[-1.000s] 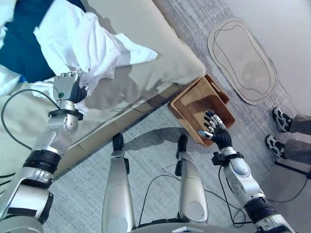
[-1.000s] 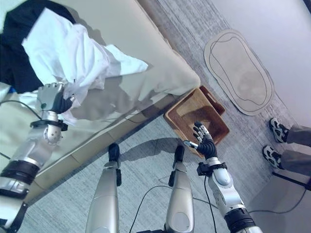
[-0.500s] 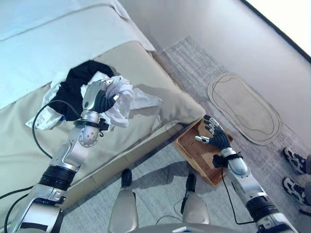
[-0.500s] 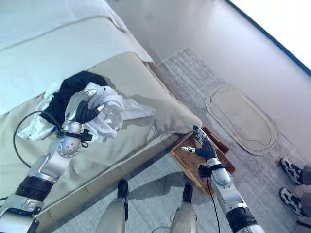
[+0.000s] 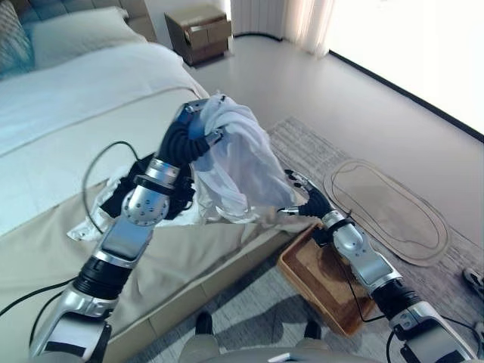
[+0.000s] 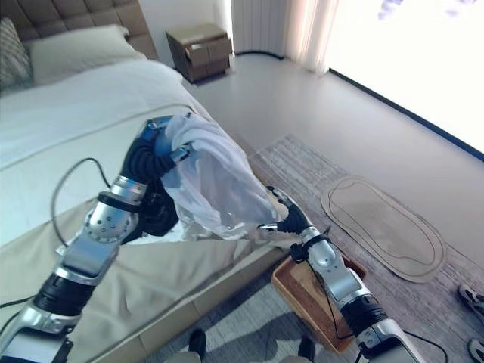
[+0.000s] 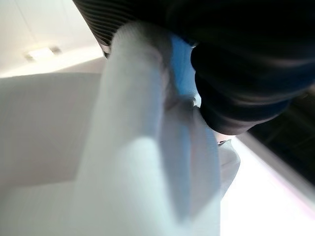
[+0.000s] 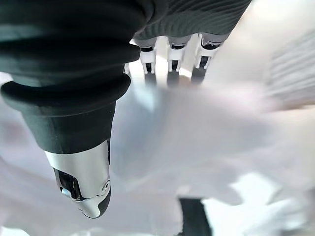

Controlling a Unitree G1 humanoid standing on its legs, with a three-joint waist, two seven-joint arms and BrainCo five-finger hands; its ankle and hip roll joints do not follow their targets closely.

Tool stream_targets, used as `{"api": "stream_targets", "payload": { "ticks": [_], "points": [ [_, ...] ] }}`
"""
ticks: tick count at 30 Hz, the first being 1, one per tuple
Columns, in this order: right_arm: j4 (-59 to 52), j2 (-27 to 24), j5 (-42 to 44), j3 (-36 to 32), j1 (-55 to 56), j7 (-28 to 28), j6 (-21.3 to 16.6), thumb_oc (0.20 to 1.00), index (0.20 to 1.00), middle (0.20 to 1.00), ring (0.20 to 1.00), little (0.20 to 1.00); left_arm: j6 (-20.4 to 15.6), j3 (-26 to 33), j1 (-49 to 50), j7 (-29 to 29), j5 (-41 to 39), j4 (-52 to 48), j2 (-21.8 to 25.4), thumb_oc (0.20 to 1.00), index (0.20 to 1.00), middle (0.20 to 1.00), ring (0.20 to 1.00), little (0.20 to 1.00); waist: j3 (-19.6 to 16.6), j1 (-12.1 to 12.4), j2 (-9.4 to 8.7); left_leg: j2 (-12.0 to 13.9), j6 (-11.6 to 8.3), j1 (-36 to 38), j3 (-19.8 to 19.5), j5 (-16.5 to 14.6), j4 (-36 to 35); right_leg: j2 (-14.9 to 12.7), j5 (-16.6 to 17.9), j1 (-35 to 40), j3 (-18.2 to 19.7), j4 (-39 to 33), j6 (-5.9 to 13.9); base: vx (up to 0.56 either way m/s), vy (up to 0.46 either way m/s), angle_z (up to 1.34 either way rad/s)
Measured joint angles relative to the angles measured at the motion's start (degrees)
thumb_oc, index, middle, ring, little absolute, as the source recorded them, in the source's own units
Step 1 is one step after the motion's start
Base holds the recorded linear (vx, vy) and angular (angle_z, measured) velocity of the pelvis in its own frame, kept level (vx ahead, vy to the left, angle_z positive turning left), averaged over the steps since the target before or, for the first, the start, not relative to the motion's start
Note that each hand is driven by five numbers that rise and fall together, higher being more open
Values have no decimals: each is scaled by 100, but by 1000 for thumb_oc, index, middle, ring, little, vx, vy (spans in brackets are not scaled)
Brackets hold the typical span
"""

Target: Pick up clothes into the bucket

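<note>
White shirt: raised above the bed, clenched in left hand. Right hand: fingers straight, touching its lower edge. Wooden basket: floor, below right hand. Black garment: on bed.

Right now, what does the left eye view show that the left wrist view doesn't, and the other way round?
Left eye view alone: the bed, a black garment on it, the wooden tray on the floor, the rug, the nightstand, and the right hand reaching under the white garment's hem. Left wrist view alone: a close look at the cloth bunched against the hand's dark cover. Both: the left hand gripping the white garment, lifted.
</note>
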Motion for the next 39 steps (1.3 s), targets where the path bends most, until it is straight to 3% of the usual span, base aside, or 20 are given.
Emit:
{"api": "stream_targets", "payload": {
  "ticks": [8, 18, 31, 32, 33, 39],
  "points": [
    [28, 204, 101, 215, 3, 169, 131, 1000, 1000, 1000, 1000, 1000, 96, -204, -45, -291, -669, -112, -108, 200, 200, 200, 200, 200, -103, 63, 29, 50, -8, 115, -1, 18, -18, 53, -4, 100, 2, -1, -3, 14, -10, -1],
    [0, 724, 845, 478, 3, 289, 162, 1000, 1000, 1000, 1000, 1000, 246, -866, 16, -466, -976, -117, -699, 200, 200, 200, 200, 200, -175, 63, 27, 52, 39, 190, 5, 113, -146, 54, -2, 130, 11, -1, -7, 0, 0, 0],
    [-98, 800, 1558, 906, -23, 565, 247, 1000, 1000, 1000, 1000, 1000, 347, -1069, 23, -603, -1378, -113, -881, 200, 200, 200, 200, 200, -293, 74, 22, 54, 48, 288, 10, 119, -185, 54, -4, 203, 9, -1, -6, 0, 0, 0],
    [-99, 839, 1645, 927, -26, 569, 248, 517, 517, 517, 517, 517, 361, -1166, 22, -602, -1440, -113, -917, 200, 200, 200, 200, 200, -305, 73, 21, 54, 49, 288, 10, 119, -193, 54, -4, 203, 9, -1, -6, 0, 0, 0],
    [-99, 854, 1691, 952, -30, 574, 247, 200, 200, 200, 200, 200, 366, -1214, 22, -604, -1443, -113, -923, 200, 200, 200, 200, 200, -315, 73, 23, 54, 49, 288, 10, 119, -198, 54, -4, 202, 9, -1, -6, 0, 0, 0],
    [-98, 863, 2000, 1064, -17, 665, 247, 200, 200, 200, 200, 200, 390, -1241, 55, -615, -1439, -113, -855, 200, 200, 200, 200, 200, -371, 70, 25, 54, 49, 288, 9, 119, -203, 54, -4, 201, 5, -1, -6, 0, 0, 0]
  ]
}}
